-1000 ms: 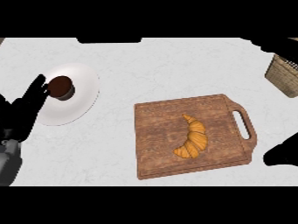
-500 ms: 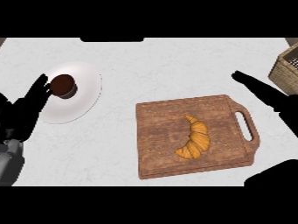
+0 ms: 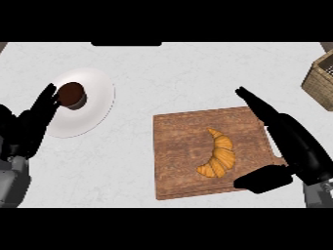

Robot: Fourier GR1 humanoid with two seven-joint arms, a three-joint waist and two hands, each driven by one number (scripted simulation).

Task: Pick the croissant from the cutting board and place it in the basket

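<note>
croissant (image 3: 218,157): lying on the cutting board (image 3: 179,146)
right robot hand (image 3: 299,146): fingers straight, released, over the board's right edge
basket (image 3: 331,80): far right

A golden-brown croissant (image 3: 218,158) lies flat on a wooden cutting board (image 3: 187,146), a little right of the board's middle, in the lower centre of the frame. It is a curved crescent with ridged segments, one tip pointing to the upper left, the broader end down toward the board's lower edge. The board is brown and rectangular, sitting slightly askew. A woven wicker basket (image 3: 330,80) stands at the upper right edge, partly cut off.
</note>
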